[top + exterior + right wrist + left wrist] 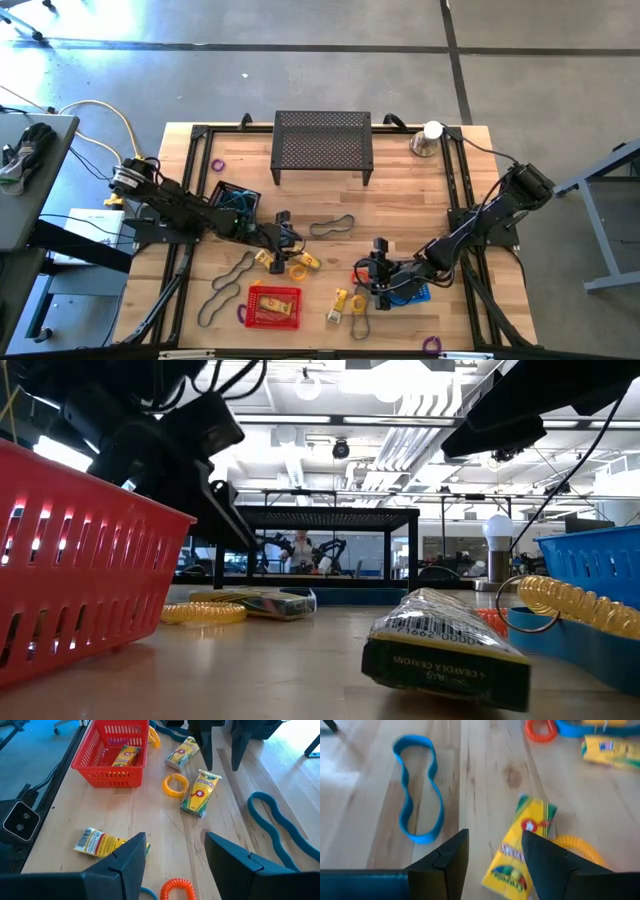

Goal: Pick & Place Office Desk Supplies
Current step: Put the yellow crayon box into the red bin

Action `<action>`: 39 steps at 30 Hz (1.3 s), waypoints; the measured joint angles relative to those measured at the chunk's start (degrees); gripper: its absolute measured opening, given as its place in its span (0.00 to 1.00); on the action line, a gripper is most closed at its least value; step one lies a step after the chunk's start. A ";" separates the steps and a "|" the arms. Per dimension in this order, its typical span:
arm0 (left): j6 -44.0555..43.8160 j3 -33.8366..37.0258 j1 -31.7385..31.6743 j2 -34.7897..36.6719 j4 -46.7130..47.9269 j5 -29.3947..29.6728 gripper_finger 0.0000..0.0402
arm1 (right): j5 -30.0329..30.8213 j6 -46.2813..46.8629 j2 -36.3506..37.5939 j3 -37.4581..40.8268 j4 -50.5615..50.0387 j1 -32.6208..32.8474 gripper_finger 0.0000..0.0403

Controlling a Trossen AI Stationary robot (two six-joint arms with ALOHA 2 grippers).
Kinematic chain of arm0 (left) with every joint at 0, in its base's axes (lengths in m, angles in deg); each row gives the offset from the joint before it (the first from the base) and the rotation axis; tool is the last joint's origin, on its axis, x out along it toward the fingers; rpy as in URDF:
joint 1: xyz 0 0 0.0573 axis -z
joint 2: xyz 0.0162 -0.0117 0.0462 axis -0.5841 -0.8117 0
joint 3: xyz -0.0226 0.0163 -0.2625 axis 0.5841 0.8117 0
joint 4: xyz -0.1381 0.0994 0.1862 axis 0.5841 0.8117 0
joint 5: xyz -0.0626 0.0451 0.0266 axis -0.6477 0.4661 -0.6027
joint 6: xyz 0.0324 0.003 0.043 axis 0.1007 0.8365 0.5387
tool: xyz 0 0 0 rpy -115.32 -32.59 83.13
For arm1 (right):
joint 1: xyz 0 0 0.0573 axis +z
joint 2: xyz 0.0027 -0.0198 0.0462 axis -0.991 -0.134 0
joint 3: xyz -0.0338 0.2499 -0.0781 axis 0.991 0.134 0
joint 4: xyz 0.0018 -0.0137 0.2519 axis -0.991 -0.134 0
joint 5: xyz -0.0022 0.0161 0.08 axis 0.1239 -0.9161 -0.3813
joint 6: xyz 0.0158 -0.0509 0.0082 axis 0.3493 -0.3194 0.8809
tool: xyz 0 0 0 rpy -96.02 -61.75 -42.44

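Overhead and wrist views of a sorting step on the wooden bench. The left gripper is held low over the bench centre with its jaws released and empty; a yellow crayon box lies between and just beyond the fingertips, beside a yellow coil ring, with a teal band loop lying apart to one side. The step in hand is judged to be the pick of this crayon box. For a clean grasp, the jaws should be centred across the box's narrow width, lowered until the fingertips nearly meet the wood, and closed only then; the coil ring touching the box is best kept outside the jaws, or it may be dragged along. The red basket, already holding one crayon box, stands near and appears the likely destination. The right gripper waits over the right half of the bench, jaws likewise released, above another crayon box and an orange coil ring, with the blue basket beside it.
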 joint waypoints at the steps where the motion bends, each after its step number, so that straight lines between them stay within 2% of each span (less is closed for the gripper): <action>1: 0.20 0.01 -0.01 -0.04 0.63 0.01 0.44 | 0.00 -0.02 0.00 0.00 0.00 0.00 0.48; 5: 1.21 0.00 0.02 -0.04 1.21 -0.04 0.48 | 0.02 -0.04 0.00 0.00 -0.09 0.00 0.48; 16: 2.37 0.00 -0.57 -0.04 4.33 0.00 0.71 | 0.04 -1.16 0.00 0.00 -0.07 -0.15 0.48; 20: 4.97 0.02 -1.35 -0.04 6.83 0.06 0.72 | 0.04 -1.16 0.00 0.00 -0.04 -0.15 0.48; 24: 7.35 0.02 -1.62 -0.04 6.60 -3.10 0.72 | -0.01 -1.44 0.00 0.00 -0.21 -0.15 0.48; 39: 6.17 -0.02 -4.14 -2.32 6.30 -11.93 0.72 | -0.13 -1.60 0.00 0.00 -0.47 -0.15 0.48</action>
